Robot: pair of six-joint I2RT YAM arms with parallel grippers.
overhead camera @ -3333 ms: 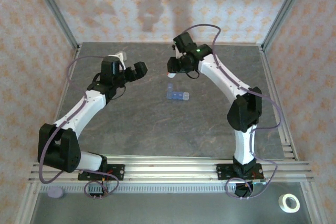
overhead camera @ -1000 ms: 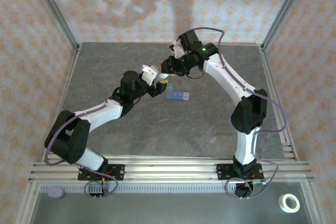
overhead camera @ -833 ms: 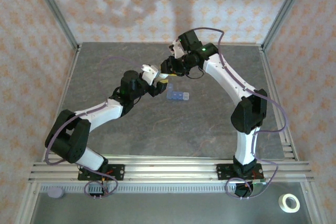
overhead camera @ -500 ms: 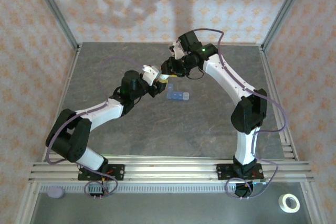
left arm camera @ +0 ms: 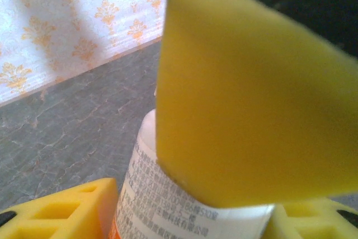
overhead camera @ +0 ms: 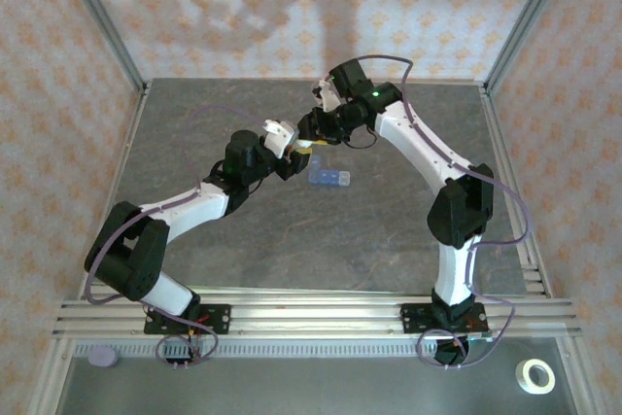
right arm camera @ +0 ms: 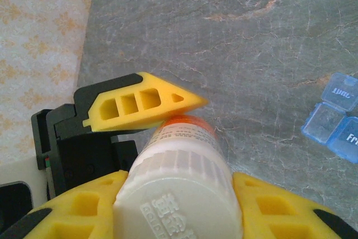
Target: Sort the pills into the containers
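A small white pill bottle [right arm camera: 187, 155] with an orange band and printed label [left arm camera: 168, 194] hangs above the table where the arms meet [overhead camera: 303, 146]. My right gripper [right arm camera: 179, 208] is shut on its ribbed cap end [overhead camera: 311, 135]. My left gripper [left arm camera: 190, 214] is closing on the labelled body [overhead camera: 292, 155]; one of its yellow fingers [right arm camera: 140, 104] lies across the orange end. A right finger [left arm camera: 251, 104] blocks much of the left wrist view. The blue containers strip [overhead camera: 328, 178] lies on the table just right of the grippers [right arm camera: 335, 124], one lid raised. No pills are visible.
The grey stone-pattern table [overhead camera: 369, 240] is fenced by metal frame posts and patterned walls. A tape roll [overhead camera: 534, 376] and a purple disc [overhead camera: 102, 358] lie on the near ledge beyond the base rail [overhead camera: 311, 308].
The left arm has swung in from the left to the bottle the right gripper held and is closing on it. Over the last second both arms have barely moved.
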